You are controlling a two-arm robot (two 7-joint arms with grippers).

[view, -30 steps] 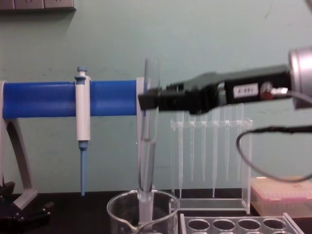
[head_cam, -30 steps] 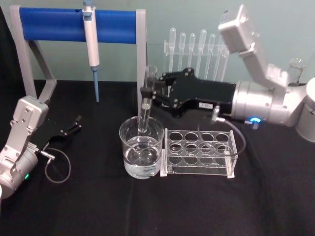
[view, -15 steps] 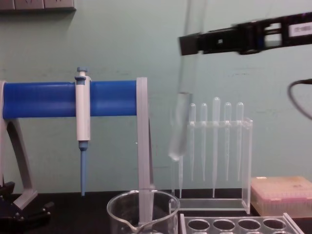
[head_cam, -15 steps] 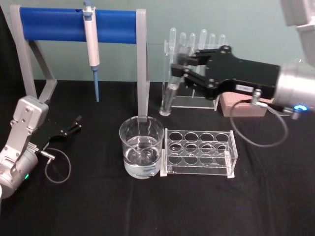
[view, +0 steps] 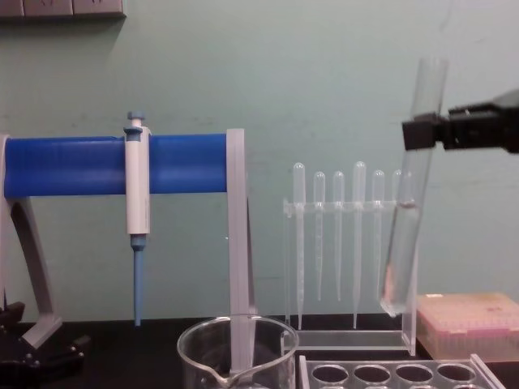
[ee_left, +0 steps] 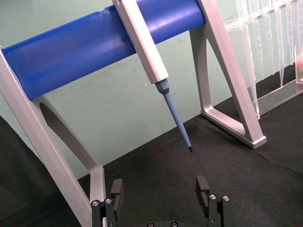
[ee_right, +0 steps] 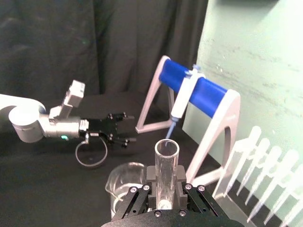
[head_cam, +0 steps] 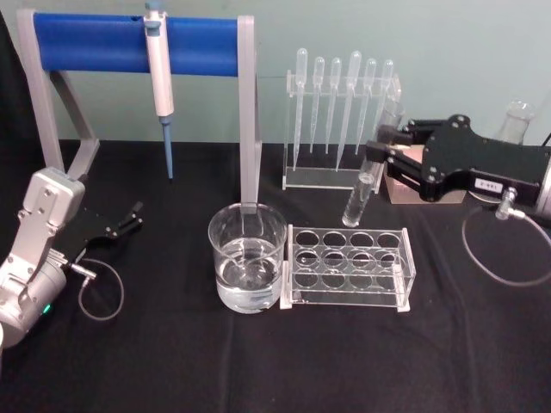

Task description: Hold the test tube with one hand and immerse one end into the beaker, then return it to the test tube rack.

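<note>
Glass test tube [view: 409, 190] hangs near-upright—rim up—in right tool [head_cam: 385, 148].

The right gripper [head_cam: 384, 148] carries a small white label [head_cam: 490, 183] at 3 o'clock in the head view; its dark characters cannot be read. No other markings are legible.

tube rack [head_cam: 349, 265] beside beaker [head_cam: 248, 267], black table [head_cam: 258, 361] in front bare
</note>
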